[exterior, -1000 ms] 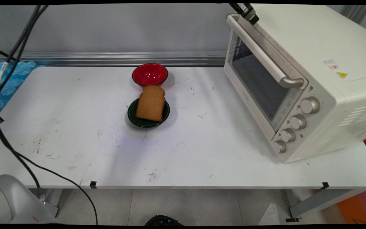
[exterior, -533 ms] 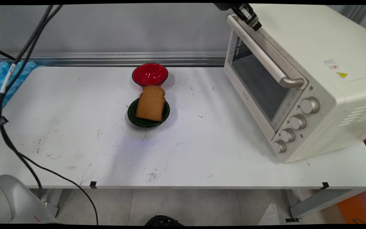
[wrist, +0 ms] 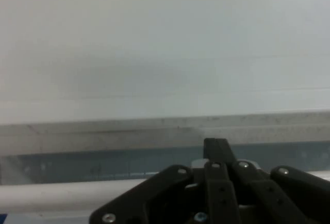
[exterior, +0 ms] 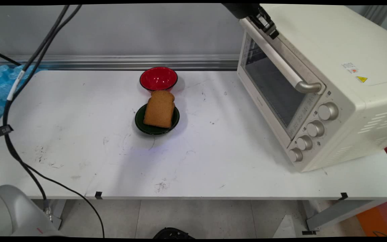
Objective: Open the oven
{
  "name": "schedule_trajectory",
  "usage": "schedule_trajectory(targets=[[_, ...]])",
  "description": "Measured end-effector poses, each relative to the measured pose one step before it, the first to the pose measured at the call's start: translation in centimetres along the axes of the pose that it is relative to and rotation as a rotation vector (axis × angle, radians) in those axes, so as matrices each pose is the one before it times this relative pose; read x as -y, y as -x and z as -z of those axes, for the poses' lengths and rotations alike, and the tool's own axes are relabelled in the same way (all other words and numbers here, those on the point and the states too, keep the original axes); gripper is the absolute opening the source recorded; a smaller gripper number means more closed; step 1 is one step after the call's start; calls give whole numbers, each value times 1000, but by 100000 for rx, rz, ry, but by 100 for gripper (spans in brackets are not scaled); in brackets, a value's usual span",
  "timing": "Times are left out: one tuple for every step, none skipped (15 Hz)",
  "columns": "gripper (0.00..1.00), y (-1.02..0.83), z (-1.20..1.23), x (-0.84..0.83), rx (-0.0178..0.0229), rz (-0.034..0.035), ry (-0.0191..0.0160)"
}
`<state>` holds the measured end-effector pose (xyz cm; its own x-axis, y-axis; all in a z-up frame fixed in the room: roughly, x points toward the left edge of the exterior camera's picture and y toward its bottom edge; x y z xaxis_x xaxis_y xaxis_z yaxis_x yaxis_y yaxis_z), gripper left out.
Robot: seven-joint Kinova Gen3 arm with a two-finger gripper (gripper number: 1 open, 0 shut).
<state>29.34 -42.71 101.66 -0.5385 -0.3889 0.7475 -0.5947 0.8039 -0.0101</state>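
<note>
One black gripper (exterior: 270, 27) sits at the toaster oven's (exterior: 331, 77) top front edge, above the door handle (exterior: 281, 64); a bread slice (exterior: 159, 108) rests on a green plate (exterior: 143, 126) before a red bowl (exterior: 158, 78). Hand view: fingers (wrist: 217, 152) pressed together near the oven door handle.

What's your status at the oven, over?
Gripper at top far end of oven door handle, finger state unclear. Oven door shut. Toast on green plate, red bowl behind it.
</note>
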Motion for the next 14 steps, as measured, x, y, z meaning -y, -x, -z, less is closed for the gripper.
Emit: schedule_trajectory(targets=[[0, 65, -289, 42, 42, 51, 152], [0, 49, -236, 41, 50, -5, 118], [0, 43, -265, 58, 13, -38, 140], [0, 52, -253, 55, 42, -93, 152], [0, 51, -210, 50, 63, -168, 112], [0, 73, -234, 55, 117, -250, 118], [0, 70, -228, 44, 94, -285, 165], [0, 58, -193, 35, 117, -225, 143], [0, 42, -118, 21, 63, -134, 117], [0, 73, -169, 23, 113, -190, 158], [0, 87, -238, 27, 139, -161, 183], [0, 71, -158, 20, 101, -81, 115], [0, 74, -145, 16, 120, -65, 105], [0, 98, -161, -2, 180, -102, 172]])
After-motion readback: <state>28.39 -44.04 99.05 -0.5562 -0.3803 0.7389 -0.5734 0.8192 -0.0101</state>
